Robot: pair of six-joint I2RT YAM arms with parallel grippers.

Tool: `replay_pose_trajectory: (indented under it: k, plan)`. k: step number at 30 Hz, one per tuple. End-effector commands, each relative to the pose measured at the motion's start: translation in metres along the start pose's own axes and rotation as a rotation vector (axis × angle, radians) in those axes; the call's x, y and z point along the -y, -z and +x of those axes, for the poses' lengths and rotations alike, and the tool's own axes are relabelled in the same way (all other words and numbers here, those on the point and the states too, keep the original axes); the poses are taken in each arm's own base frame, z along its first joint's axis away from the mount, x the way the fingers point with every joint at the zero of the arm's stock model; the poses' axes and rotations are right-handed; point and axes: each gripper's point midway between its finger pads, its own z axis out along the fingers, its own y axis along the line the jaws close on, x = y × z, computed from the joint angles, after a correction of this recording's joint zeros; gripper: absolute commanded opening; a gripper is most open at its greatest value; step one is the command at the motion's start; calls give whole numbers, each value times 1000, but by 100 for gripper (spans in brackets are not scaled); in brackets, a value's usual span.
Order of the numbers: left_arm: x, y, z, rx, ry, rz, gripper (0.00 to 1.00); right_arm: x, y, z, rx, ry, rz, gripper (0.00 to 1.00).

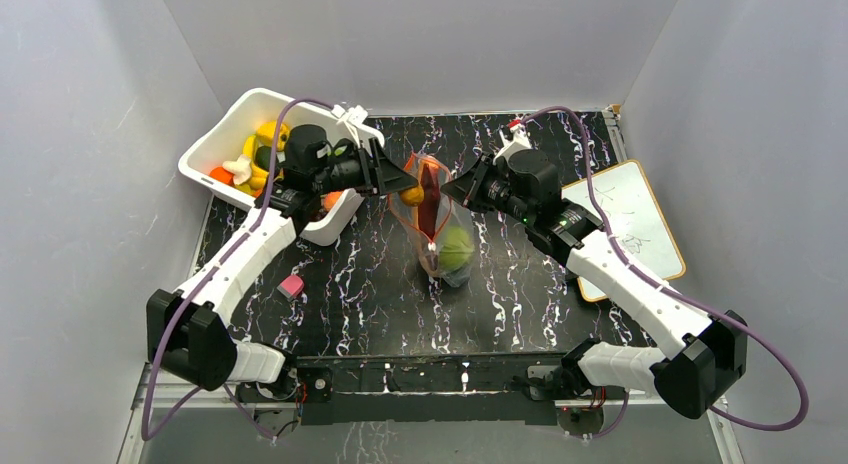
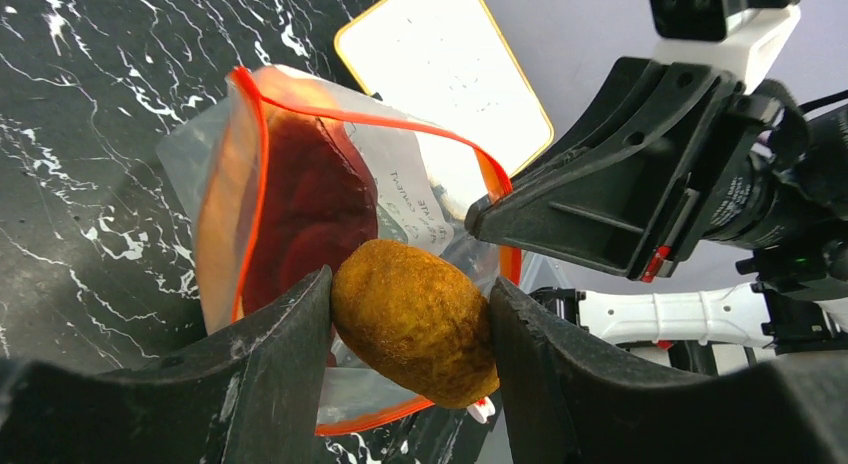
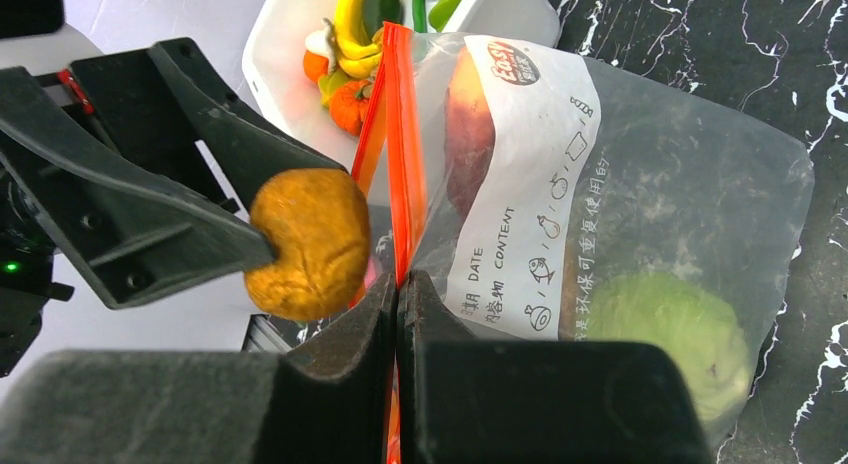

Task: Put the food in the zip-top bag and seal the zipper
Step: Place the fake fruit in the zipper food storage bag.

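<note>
a black, white-veined tabletop (image 1: 520,284) carries everything. at its far left corner sits a white bin (image 1: 222,132), set at an angle, with a heap of yellow, orange and green toy food (image 1: 255,154) inside. on the far right lies a whiteboard (image 1: 630,224) with an orange-yellow rim, flat and well apart from the bin.

between the two, near the middle, the zip-top bag (image 3: 690,174) stands with its bottom on the tabletop and its mouth raised between the two arms. the clear plastic is crinkled and has a white label panel with printing on it.

the right fingers (image 3: 340,344) are pressed together, pinching the mouth edge of the bag on its right side, with the strip running up from between them. the left fingers (image 2: 280,354) reach in from the bin side and clamp a piece of food from both sides.

low in the bag lies the round pale-green cabbage (image 3: 670,334). above it, closer to the mouth, the dark red eggplant (image 2: 310,204) shows through the plastic.

the yellow-brown piece (image 2: 415,324) in the left grip is oval and rough-skinned. it hangs right at the open mouth, just beside the strip. whether it has crossed the rim cannot be told.

the zipper (image 2: 380,119) is unsealed, its red-orange strip spread into a loop in the left wrist view.

a small pink block (image 1: 291,286) lies on the tabletop near the left arm, apart from the bag.
</note>
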Motion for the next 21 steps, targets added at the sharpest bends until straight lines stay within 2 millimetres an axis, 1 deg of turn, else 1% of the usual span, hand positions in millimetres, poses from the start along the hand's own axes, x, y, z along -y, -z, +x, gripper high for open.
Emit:
replay_pose_trajectory:
  k: [1,3,4,5,7,10,14,21]
  plan:
    - [1,-8,10,-18,-25,-2,39,-43,5,-39,118,15,-132,0]
    - [-2,-9,14,-29,-25,-18,49,-42,4,-37,113,17,-131,0]
    - [-4,-10,15,-31,-30,-30,57,-42,4,-36,110,16,-130,0]
    - [-6,-10,15,-29,-33,-50,63,-42,4,-36,112,16,-131,0]
    - [-9,-8,14,-26,-52,-77,72,-41,5,-37,117,15,-128,0]
    - [-7,-6,12,-25,-72,-84,79,-41,7,-38,124,19,-128,0]
    - [-3,-3,12,-40,-86,-82,81,-38,8,-38,128,26,-118,0]
    - [-7,5,9,-49,-130,-141,80,-30,12,-34,127,48,-89,0]
